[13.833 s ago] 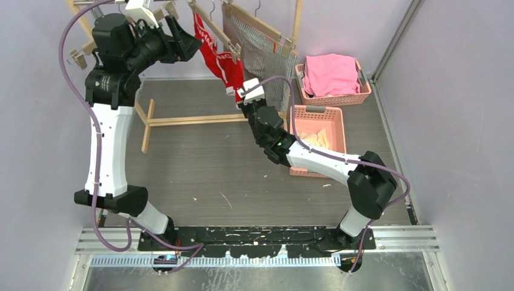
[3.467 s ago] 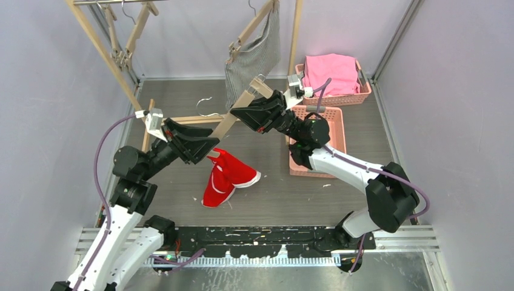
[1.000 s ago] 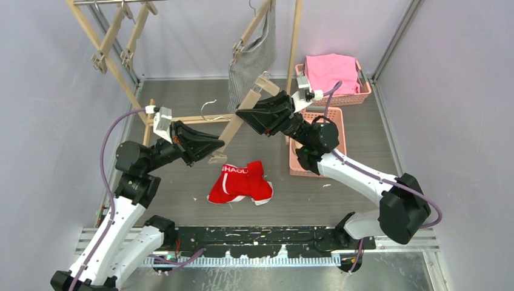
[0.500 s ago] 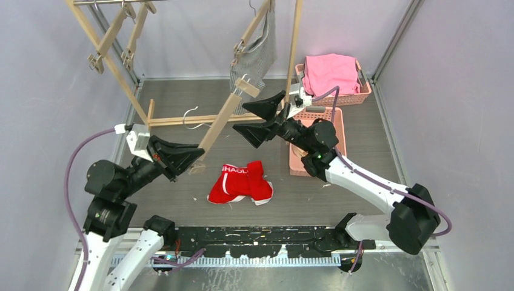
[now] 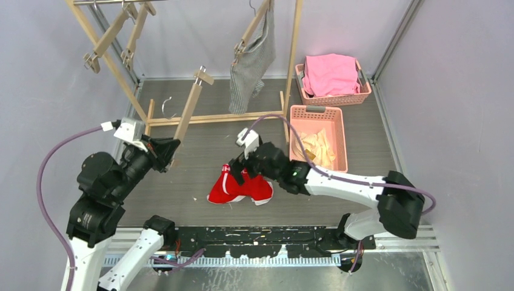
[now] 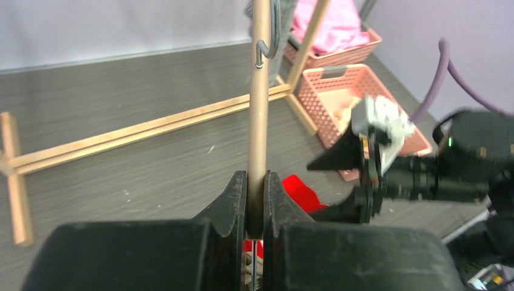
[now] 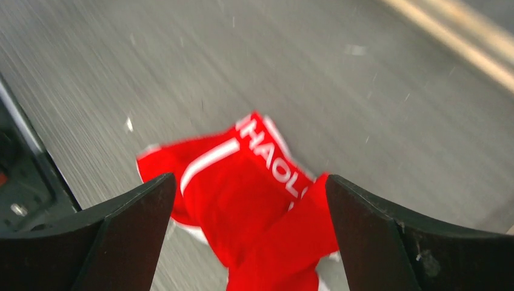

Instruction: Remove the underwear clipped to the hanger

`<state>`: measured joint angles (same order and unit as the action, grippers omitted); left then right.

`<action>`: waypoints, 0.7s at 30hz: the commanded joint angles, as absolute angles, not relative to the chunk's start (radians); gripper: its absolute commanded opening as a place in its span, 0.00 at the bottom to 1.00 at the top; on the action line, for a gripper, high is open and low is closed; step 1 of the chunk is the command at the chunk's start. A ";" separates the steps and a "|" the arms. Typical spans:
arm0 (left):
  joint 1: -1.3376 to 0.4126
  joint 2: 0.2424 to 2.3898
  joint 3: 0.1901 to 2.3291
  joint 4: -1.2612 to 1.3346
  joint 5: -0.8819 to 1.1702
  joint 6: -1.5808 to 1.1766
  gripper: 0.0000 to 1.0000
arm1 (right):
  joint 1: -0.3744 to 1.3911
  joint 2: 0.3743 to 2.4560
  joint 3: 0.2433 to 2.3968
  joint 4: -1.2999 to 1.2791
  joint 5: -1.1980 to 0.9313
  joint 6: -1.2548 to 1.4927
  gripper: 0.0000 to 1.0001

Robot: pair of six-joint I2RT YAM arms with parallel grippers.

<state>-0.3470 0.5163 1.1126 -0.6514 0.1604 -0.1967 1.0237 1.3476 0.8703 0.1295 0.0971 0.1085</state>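
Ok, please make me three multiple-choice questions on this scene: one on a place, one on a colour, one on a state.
1. The red underwear lies: A in a basket; B on the table; C on a hanger.
2. The clipped underwear is: A cream; B pink; C grey-striped.
3. The right gripper is: A open; B shut on cloth; C shut on wood.
Answers: 1 B, it lies crumpled on the grey boards; 2 C, fine stripes show on it; 3 A, its jaws stand wide apart above the red piece.
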 commanded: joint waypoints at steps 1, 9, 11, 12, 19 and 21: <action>-0.347 0.604 1.192 -0.687 0.029 -0.134 0.00 | 1.096 1.417 0.842 0.048 0.207 0.092 1.00; -0.347 0.744 1.292 -0.719 -0.114 -0.115 0.00 | 1.184 1.572 0.846 0.080 0.197 0.124 1.00; -0.347 0.780 1.314 -0.712 -0.122 -0.111 0.00 | 1.188 1.607 0.841 0.095 0.195 0.140 1.00; -0.347 0.799 1.330 -0.712 -0.126 -0.106 0.00 | 1.188 1.623 0.837 0.100 0.201 0.150 1.00; -0.346 0.993 1.473 -0.734 -0.137 -0.053 0.00 | 1.187 1.705 0.824 0.090 0.208 0.224 0.35; -0.344 1.040 1.525 -0.743 -0.144 -0.041 0.00 | 1.187 1.702 0.817 0.078 0.252 0.240 0.05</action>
<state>-0.3470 0.9691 1.4246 -0.7689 -0.1154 -0.0872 1.1828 1.6897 0.8280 0.0784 0.2096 0.1715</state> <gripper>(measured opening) 0.055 0.279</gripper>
